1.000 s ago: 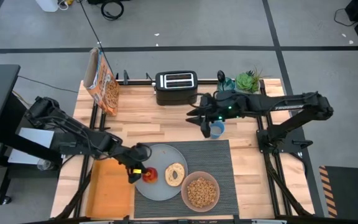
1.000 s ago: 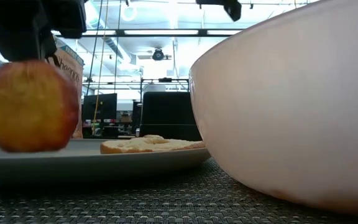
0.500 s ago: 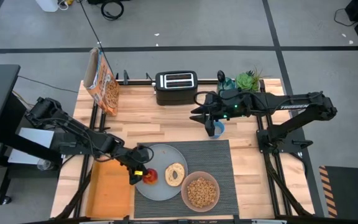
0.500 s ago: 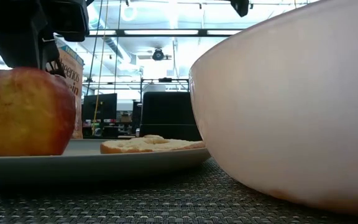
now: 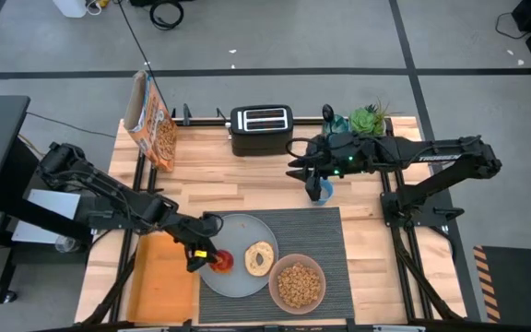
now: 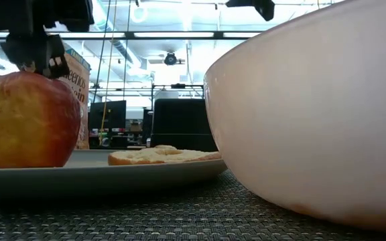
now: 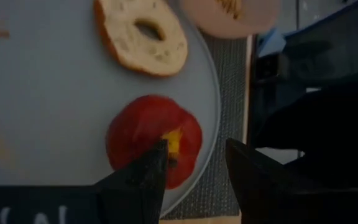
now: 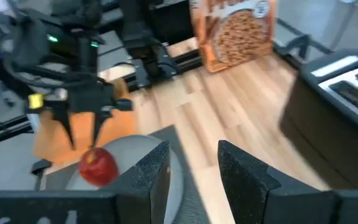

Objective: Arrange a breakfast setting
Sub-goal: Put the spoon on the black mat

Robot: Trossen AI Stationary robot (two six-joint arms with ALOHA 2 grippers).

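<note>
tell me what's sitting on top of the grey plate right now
The grey plate holds a red apple near its left edge and a bagel beside it. The open left gripper hovers just above the apple. The plate surface under both foods is hidden.

two dark jointed arms; left gripper [image 5: 198, 259] bears a yellow tag

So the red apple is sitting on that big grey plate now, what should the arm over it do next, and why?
Probably lift the left gripper straight up and away. The round red apple rests on the large round grey plate beside the pale ring-shaped bagel, and the gripper's fingers stand open just above it, so the placing looks done; rising first avoids knocking it.
</note>
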